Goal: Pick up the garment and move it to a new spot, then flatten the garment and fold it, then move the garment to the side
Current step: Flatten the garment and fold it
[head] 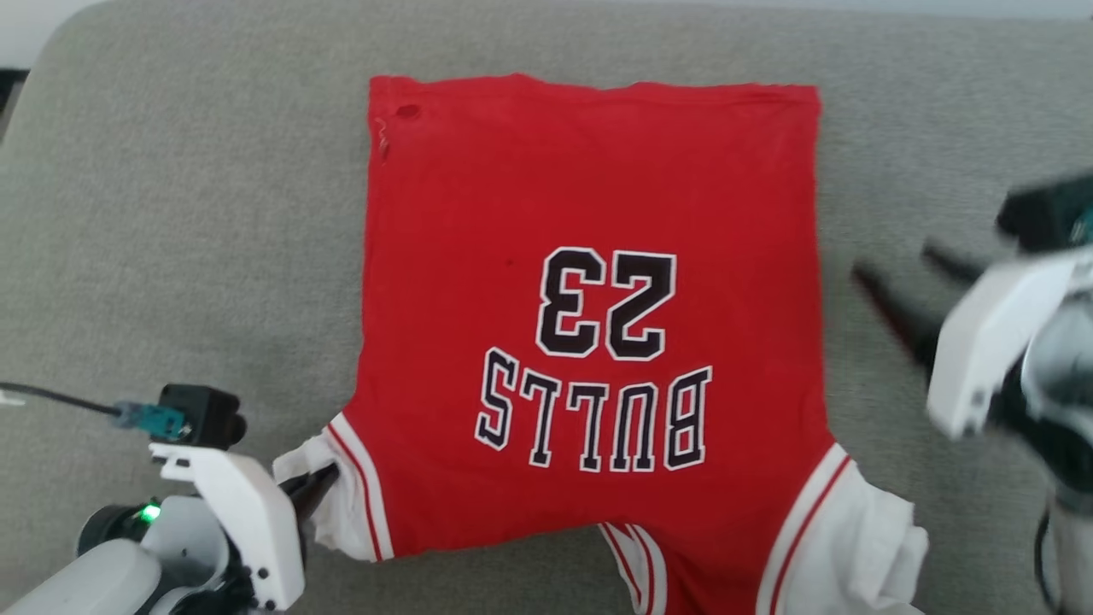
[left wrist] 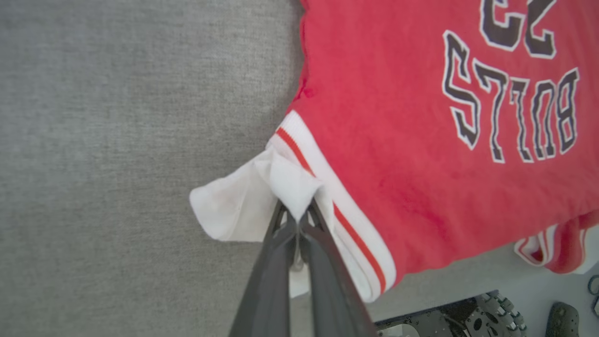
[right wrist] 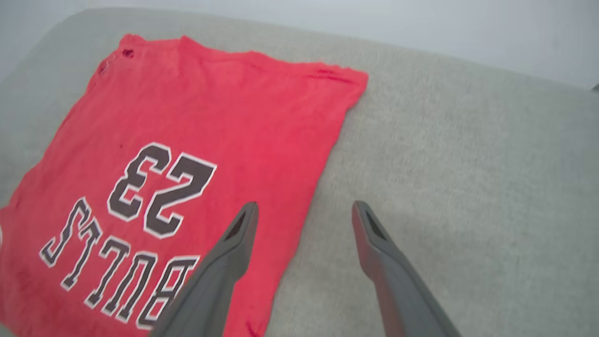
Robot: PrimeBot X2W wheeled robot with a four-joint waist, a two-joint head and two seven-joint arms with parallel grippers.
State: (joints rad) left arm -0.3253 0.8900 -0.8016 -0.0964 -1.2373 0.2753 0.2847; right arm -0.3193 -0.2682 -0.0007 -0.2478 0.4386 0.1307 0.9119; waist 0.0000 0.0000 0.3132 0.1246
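The garment (head: 589,213) lies spread flat on a grey cushion, its "BULLS 23" lettering upside down to me. My left gripper (head: 320,487) sits at the lower left and is shut on the crumpled white sleeve (left wrist: 243,206). In the left wrist view the left gripper (left wrist: 297,213) has its tips pinching a fold of that sleeve beside the striped trim. My right gripper (head: 892,260), blurred, hovers off the garment's right edge, open with nothing in it. In the right wrist view the right gripper (right wrist: 304,206) straddles the edge of the garment (right wrist: 234,117). The other white sleeve (head: 871,547) is bunched at the lower right.
The grey cushioned surface (head: 171,213) extends well to the left and right of the garment. A cable (head: 51,395) runs in from the left by my left wrist. Past the cushion's near edge my wheeled base (left wrist: 468,320) shows over a pale floor.
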